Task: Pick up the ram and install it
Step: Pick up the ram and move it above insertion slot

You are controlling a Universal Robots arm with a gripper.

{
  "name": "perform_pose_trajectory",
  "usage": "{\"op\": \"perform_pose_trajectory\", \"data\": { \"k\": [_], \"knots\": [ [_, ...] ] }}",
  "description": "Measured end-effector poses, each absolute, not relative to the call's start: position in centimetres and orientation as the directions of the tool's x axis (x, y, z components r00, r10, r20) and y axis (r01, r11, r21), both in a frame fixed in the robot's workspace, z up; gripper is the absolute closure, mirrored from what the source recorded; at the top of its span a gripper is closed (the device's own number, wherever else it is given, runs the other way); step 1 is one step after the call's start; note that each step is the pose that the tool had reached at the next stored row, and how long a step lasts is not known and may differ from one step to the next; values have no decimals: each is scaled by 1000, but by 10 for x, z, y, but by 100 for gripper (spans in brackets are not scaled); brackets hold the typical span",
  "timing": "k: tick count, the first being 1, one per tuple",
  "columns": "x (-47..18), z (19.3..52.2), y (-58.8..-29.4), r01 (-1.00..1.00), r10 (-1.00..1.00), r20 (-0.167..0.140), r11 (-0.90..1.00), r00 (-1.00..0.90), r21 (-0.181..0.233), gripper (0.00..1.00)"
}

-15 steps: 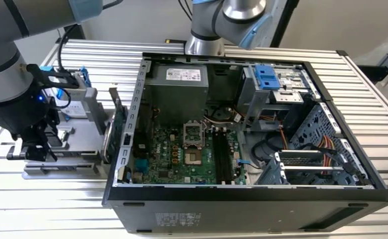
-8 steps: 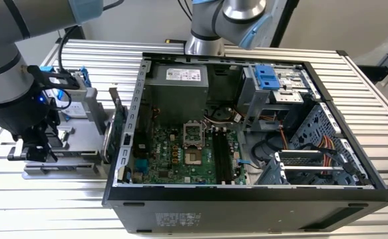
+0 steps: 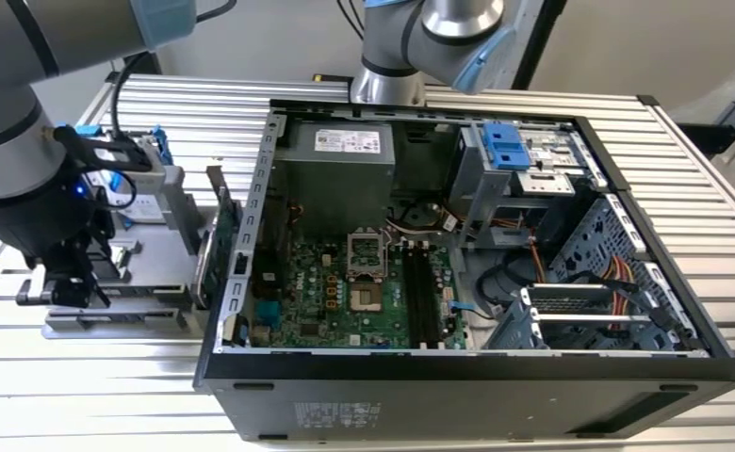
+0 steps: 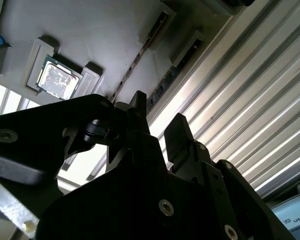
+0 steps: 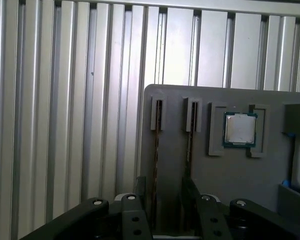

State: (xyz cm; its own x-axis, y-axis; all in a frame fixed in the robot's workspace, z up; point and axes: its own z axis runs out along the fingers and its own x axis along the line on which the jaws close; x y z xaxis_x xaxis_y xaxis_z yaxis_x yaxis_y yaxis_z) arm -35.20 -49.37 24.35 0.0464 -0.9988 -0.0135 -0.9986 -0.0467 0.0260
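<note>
We are at the pick-up step: the gripper (image 3: pixel 59 287) hangs low over the grey parts tray (image 3: pixel 122 320), which sits just beside the open computer case (image 3: pixel 468 400). The tray has two narrow slots, each with a thin stick standing on edge in it, and a processor (image 5: pixel 240 128) lying in a recess further in from them. In the second wrist view the ram (image 4: pixel 162 85) stands in the slot nearest the tray's edge, a row of dark chips showing along its side, and it runs straight into the gap between the two fingers (image 4: pixel 177 130). The fingers are spread apart, one on each side of that slot, and we see no contact with the stick, so we judge the hand open and empty, lined up but not gripping. Nothing has left the tray, and the motherboard's long black slots (image 3: pixel 418 292) inside the case look unfilled, so we judge the installing not yet begun. The grasp calls for the fingers to come squarely onto the stick's flat faces without nudging the second stick in the tray's next slot, and for a straight pull out of the tray so the thin board does not bind or bend.
</note>
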Motion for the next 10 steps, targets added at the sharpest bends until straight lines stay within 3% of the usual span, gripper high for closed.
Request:
{"op": "perform_pose_trajectory", "data": {
  "k": [10],
  "knots": [
    [-352, 238, -494, -999, -999, -12, -47, 46, 26, 0]
  ]
}}
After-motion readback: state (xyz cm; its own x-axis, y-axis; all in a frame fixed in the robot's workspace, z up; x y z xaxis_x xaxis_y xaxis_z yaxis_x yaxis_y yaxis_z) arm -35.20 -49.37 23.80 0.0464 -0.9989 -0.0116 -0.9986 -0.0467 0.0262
